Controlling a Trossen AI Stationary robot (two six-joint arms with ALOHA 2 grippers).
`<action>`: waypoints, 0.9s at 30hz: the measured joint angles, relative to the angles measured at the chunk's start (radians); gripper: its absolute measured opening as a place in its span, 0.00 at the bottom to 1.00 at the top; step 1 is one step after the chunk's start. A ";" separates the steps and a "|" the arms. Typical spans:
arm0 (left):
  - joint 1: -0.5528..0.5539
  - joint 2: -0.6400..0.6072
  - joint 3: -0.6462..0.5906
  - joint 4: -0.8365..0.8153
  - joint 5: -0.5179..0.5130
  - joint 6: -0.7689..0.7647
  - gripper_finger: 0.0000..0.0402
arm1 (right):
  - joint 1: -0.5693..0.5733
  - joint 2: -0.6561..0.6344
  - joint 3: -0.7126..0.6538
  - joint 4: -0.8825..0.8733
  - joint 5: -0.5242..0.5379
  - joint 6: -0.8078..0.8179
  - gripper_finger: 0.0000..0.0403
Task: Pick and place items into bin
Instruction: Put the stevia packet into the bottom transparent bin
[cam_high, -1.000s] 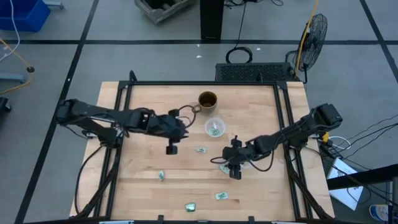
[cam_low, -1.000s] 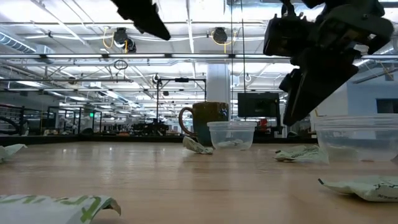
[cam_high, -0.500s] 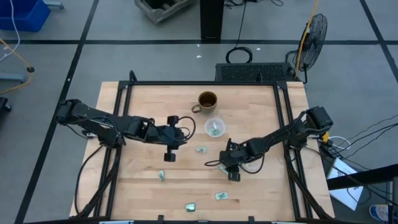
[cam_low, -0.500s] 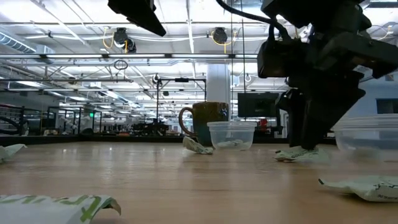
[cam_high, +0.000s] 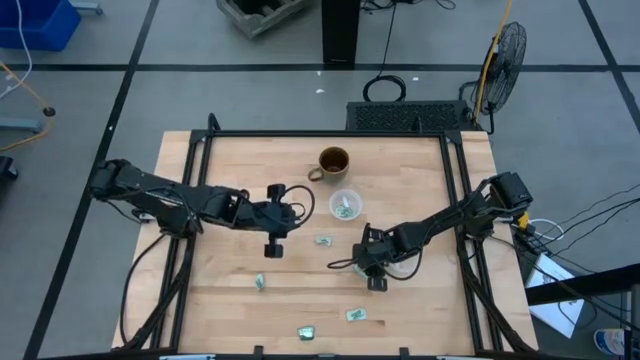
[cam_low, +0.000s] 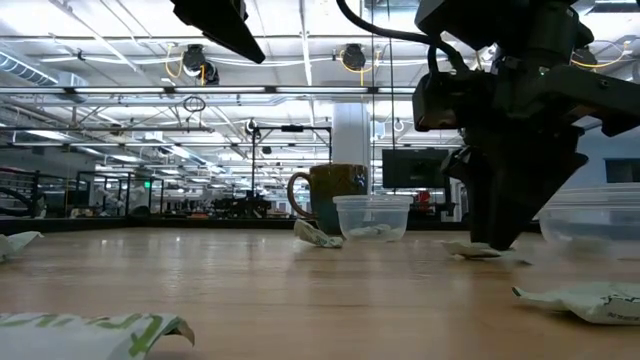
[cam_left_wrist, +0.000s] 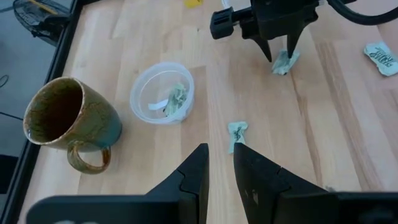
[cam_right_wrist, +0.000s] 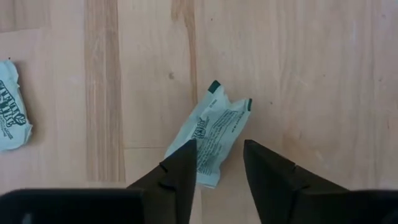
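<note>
Small pale green-and-white wrappers lie flat on the wooden table: one (cam_right_wrist: 211, 134) under my right gripper (cam_right_wrist: 219, 152), one (cam_left_wrist: 236, 132) ahead of my left gripper (cam_left_wrist: 221, 152), others (cam_high: 259, 283) (cam_high: 356, 315) (cam_high: 306, 331) nearer the front edge. The bin is a small clear round tub (cam_left_wrist: 140, 93) holding one wrapper (cam_left_wrist: 179, 99). My right gripper (cam_high: 363, 264) is down at the table, open, its fingers on either side of its wrapper's end. My left gripper (cam_high: 296, 213) hovers left of the tub, fingers a narrow gap apart, with nothing between them. My right gripper comes from above, slanting down, with its fingers either side of one short end of the wrapper (cam_right_wrist: 208, 165). One fingertip (cam_right_wrist: 183, 162) overlaps that end's edge. I cannot tell whether the fingers touch it. The wrapper lies flat on the table.
A brown mug (cam_high: 332, 162) stands behind the tub, near the far edge. Another wrapper (cam_right_wrist: 11, 124) lies close to my right gripper. The low view shows a second clear tub (cam_low: 590, 215) behind my right arm. Black frame rails (cam_high: 190, 220) run along the table's sides.
My right gripper has come down toward the wrapper and tipped steeper, its fingertips now at the table. My left gripper has swung a little toward the table's near edge, then held still. No wrapper has moved.
</note>
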 joint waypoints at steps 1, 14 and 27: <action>0.000 0.000 0.000 0.000 0.000 -0.001 0.20 | 0.000 0.000 0.000 0.000 0.001 0.000 0.29; 0.000 0.000 0.000 0.000 -0.008 -0.001 0.20 | 0.000 -0.002 -0.001 0.060 0.004 -0.081 0.02; 0.000 0.000 0.000 -0.035 -0.008 -0.002 0.20 | 0.047 -0.301 -0.002 -0.067 0.167 -0.058 0.00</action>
